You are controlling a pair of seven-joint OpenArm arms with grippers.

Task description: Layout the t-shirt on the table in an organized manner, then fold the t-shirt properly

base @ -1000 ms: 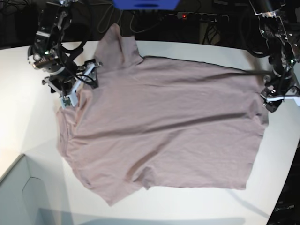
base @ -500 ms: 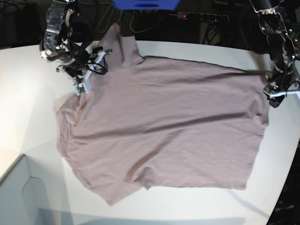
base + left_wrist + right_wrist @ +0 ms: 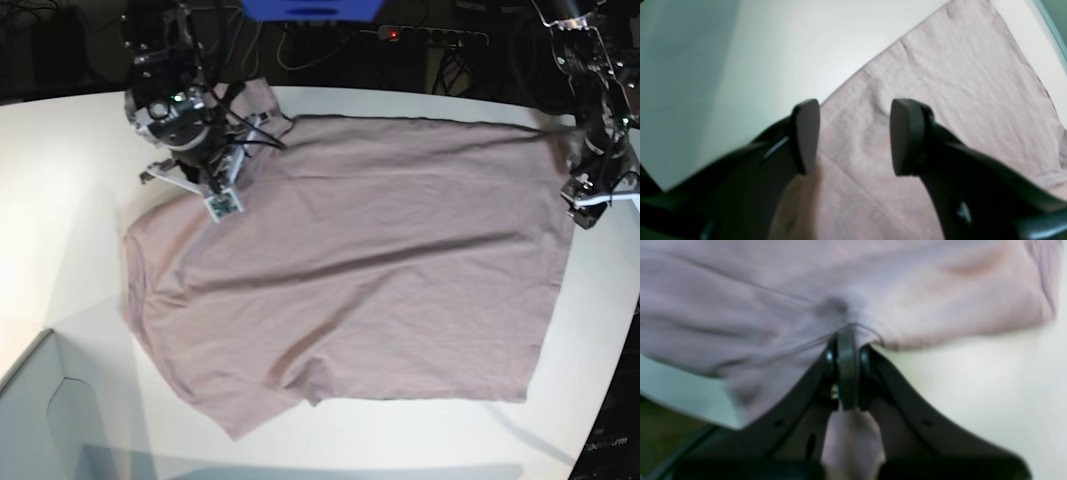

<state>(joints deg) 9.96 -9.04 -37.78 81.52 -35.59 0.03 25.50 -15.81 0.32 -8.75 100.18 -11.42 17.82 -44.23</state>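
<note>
A grey box corner (image 3: 40, 410) sits nearest. Beyond it the t-shirt (image 3: 350, 290) lies spread on the white tabletop (image 3: 60, 200). By the shirt's hem, the left hand (image 3: 853, 136) hovers released, fingers apart. At the far sleeve, the right hand (image 3: 847, 340) is clenched on t-shirt cloth.

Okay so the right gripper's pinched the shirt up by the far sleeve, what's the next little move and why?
Probably draw the right gripper outward, away from the shirt's middle, keeping it shut on the t-shirt. In the base view the sleeve it grips is bunched under the arm near the far table edge, not spread like the near sleeve. The left gripper stands open over the hem, holding nothing.
</note>
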